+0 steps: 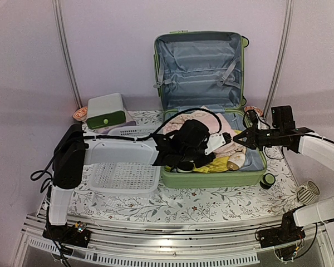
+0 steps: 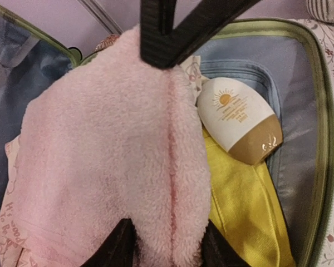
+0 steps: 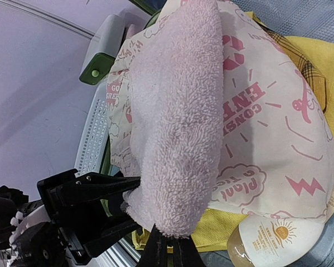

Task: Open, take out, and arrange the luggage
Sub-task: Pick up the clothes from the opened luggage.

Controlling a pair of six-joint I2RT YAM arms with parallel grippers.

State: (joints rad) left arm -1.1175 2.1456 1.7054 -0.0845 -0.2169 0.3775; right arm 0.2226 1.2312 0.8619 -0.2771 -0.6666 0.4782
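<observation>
Luggage (image 1: 211, 179) was logged open at the far middle of the bench (image 1: 172, 208), its pink fleece (image 2: 117, 144) stretched lengthwise between arms, one end clamped by the left gripper (image 2: 168, 245), the other touched by the closed right gripper (image 3: 164, 250).

Looked like a robotics lab rig, not a home. Plain lilac backdrop panels (image 1: 117, 55) and metal poles (image 1: 67, 55) boxed in the table. An aluminium rail (image 1: 172, 236) ran along the near edge, with arm bases (image 1: 67, 233) bolted on and loose cabling (image 1: 42, 175). The floral tablecloth (image 1: 183, 206), light-green suitcase (image 1: 211, 179) and white perforated basket (image 1: 122, 189) read as staged props.
</observation>
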